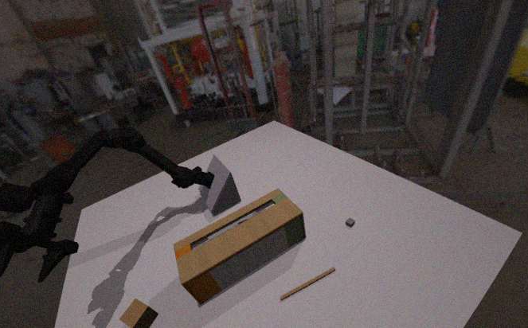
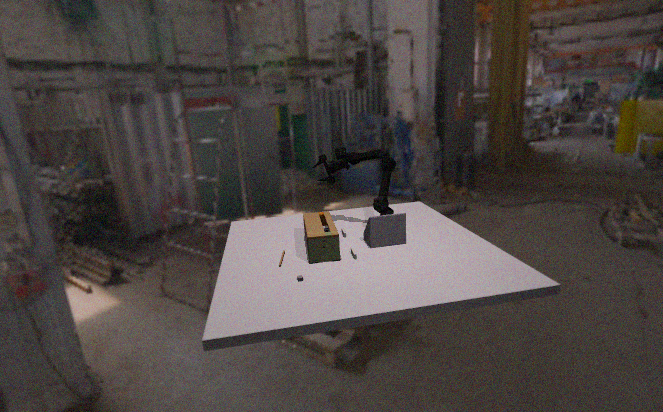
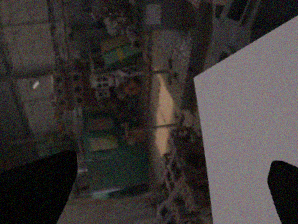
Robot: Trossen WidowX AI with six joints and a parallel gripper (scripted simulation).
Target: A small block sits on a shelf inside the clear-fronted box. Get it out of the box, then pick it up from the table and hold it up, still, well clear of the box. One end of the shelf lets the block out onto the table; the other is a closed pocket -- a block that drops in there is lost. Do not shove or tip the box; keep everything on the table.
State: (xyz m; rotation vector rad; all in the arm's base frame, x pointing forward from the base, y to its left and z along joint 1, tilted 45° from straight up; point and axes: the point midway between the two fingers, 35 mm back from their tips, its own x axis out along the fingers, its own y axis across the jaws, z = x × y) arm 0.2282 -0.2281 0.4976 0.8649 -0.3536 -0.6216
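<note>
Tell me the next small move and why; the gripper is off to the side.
Probably swing the arm in over the table and bring the gripper toward the stick. The gripper is open, empty, and hangs past the table's edge, far from the box. The stick lies loose by the box and looks the likeliest tool for reaching the shelf.

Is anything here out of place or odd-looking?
Yes: the open, empty gripper hangs out past the table's edge, far from the box. A small grey block lies loose on the table beyond the box's green-marked end.
</note>
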